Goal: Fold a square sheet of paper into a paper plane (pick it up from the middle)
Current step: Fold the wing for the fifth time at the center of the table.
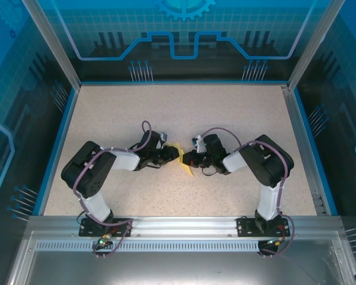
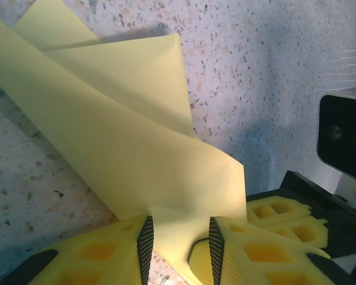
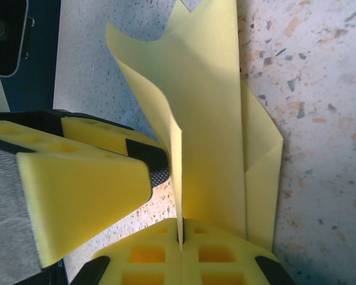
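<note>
- The paper (image 1: 186, 169), partly folded and not yet a plane, sits at the middle of the table (image 1: 225, 113), between the two arms. From above, its long axis runs roughly from 11 o'clock to 5 o'clock.
- The right gripper (image 3: 181, 237) comes in from the 3 o'clock side. Its jaws are pressed together on one upright layer, which rises from them toward 12 o'clock in its wrist view. A flat folded strip lies just beside that layer, at 2 o'clock.
- The left gripper (image 2: 179, 237) comes in from 9 o'clock. Its jaws stand apart with the paper running through the gap, and neither pad looks to be pressing on it. From there the sheet stretches away toward 10 or 11 o'clock in overlapping folds.
- Both grippers are at the paper, nearly fingertip to fingertip, but only the right has a hold.
- Judgement: the next crease depends on the left jaws, which straddle the sheet across its length. They would need to close on that layer, or press it down along the 11-to-5 line, while the right keeps it steady.
</note>
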`<state>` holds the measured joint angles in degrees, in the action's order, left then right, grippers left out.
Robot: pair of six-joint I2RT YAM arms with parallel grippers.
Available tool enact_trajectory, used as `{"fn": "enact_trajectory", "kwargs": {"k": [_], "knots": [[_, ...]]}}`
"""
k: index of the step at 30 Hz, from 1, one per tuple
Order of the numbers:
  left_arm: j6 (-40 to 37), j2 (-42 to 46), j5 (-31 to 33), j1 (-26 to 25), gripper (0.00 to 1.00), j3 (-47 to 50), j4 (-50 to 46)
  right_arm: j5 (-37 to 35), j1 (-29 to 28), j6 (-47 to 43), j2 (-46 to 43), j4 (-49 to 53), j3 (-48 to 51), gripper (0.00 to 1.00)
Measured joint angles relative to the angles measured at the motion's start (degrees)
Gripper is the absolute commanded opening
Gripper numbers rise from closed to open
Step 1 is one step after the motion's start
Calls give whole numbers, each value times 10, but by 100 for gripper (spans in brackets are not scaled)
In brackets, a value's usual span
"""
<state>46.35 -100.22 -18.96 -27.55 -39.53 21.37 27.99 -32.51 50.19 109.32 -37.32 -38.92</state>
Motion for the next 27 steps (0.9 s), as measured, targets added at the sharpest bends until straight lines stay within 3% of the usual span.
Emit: {"fn": "enact_trajectory", "kwargs": {"k": [9, 20, 27], "knots": [[0, -4, 2, 0, 32, -9, -13, 5, 2, 0, 1, 4, -2, 1], [14, -19, 22, -2, 21, -53, -97, 13, 7, -31, -19, 75, -20, 17], [17, -23, 22, -2, 20, -64, -117, 22, 25, -68, -65, 147, -15, 19]]}}
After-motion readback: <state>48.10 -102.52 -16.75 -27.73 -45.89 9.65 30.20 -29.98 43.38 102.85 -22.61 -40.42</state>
